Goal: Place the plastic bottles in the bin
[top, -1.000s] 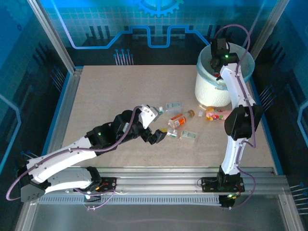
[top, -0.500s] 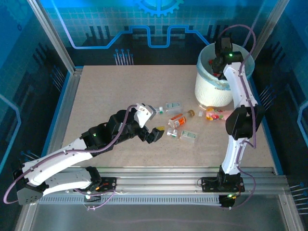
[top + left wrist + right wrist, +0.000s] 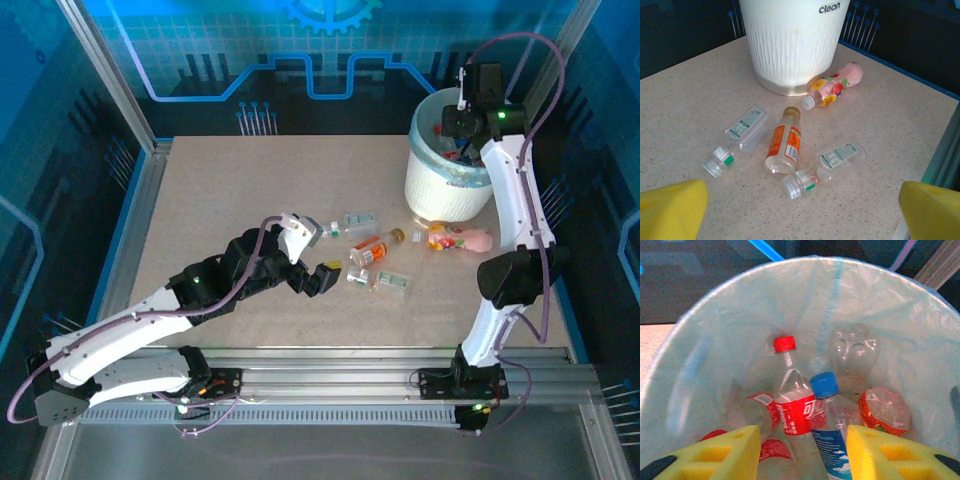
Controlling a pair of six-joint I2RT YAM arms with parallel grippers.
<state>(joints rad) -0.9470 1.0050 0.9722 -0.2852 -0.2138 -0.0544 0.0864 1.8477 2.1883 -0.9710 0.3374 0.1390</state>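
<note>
My right arm stands tall and bends over the bin, its right tool pointing down into the mouth. My left arm stretches high over the table, its left tool wide open and empty. The left wrist view shows, ahead of the left tool, four bottles lying flat: a pink bottle just beside the bin's foot, an orange-labelled bottle, and two clear bottles. The right wrist view looks inside the blue liner: my right tool is parted, gripping nothing, above a red-capped bottle and a blue-capped bottle.
</note>
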